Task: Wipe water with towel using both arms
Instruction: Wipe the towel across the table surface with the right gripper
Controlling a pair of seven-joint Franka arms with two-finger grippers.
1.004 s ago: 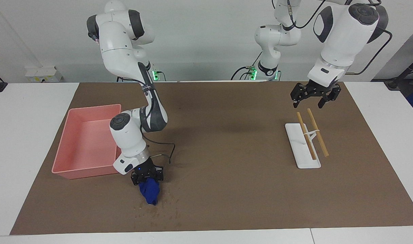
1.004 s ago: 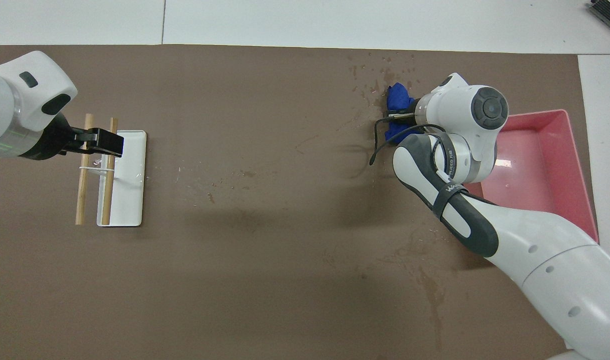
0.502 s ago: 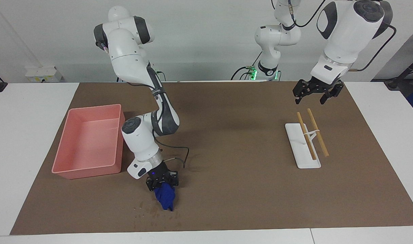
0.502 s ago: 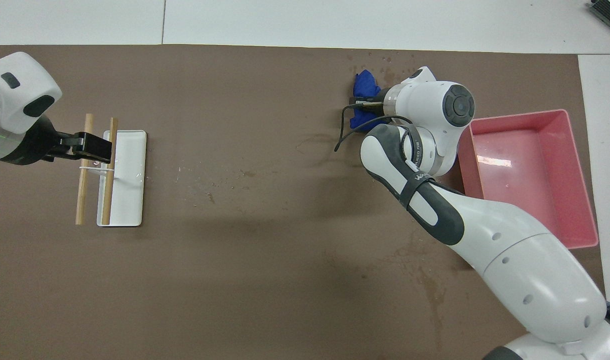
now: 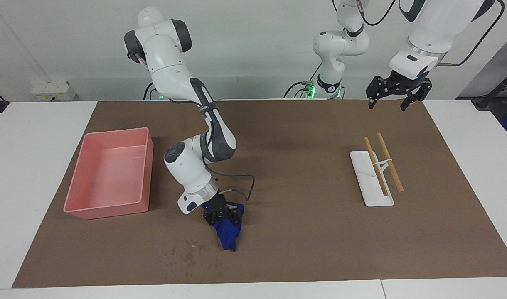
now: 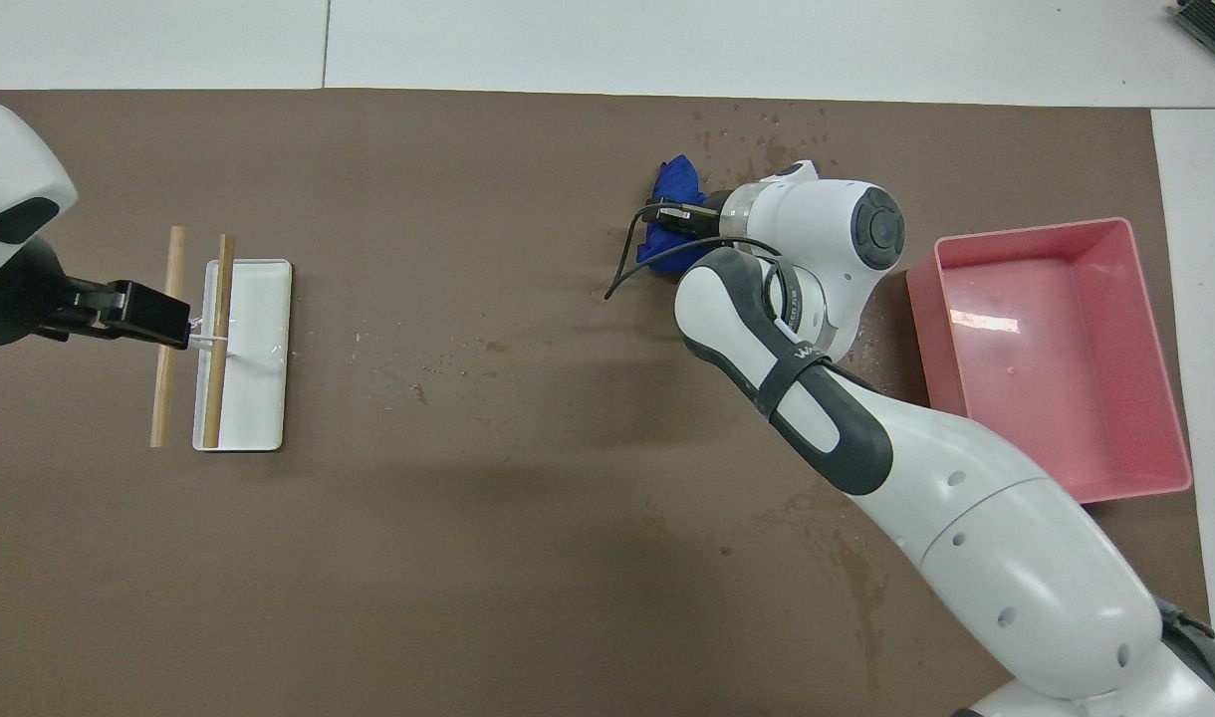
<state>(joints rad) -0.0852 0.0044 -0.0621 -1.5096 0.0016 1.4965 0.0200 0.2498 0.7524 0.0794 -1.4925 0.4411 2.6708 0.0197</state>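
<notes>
1. Resting toward the right arm's end of the brown mat (image 5: 303, 232), the pink bin (image 5: 108, 172) holds nothing visible; its floor shows only a glare patch.
2. The white tray (image 5: 372, 180) lies toward the left arm's end, with two wooden sticks (image 5: 382, 166) propped across it on a small white rack, side by side and overhanging the tray's edge.
3. The right gripper (image 5: 222, 216) is clenched on the blue towel (image 5: 228, 234), which hangs bunched from the fingertips with its lower tip on the mat.
4. The water (image 5: 191, 254) shows as scattered droplets and damp specks on the mat near its edge farthest from the robots, just beside the towel, on the bin's side of it.
5. Compared with a second ago, the right gripper and towel have swept away from the bin toward the mat's centre, passing over the wet patch; the left gripper (image 5: 399, 89) has risen and drawn back from the sticks.
6. The left gripper's jaws stand released, holding nothing, high above the left arm's end of the mat.
7. The towel's long axis runs from the gripper down to the mat, with the tip pointing away from the robots.
</notes>
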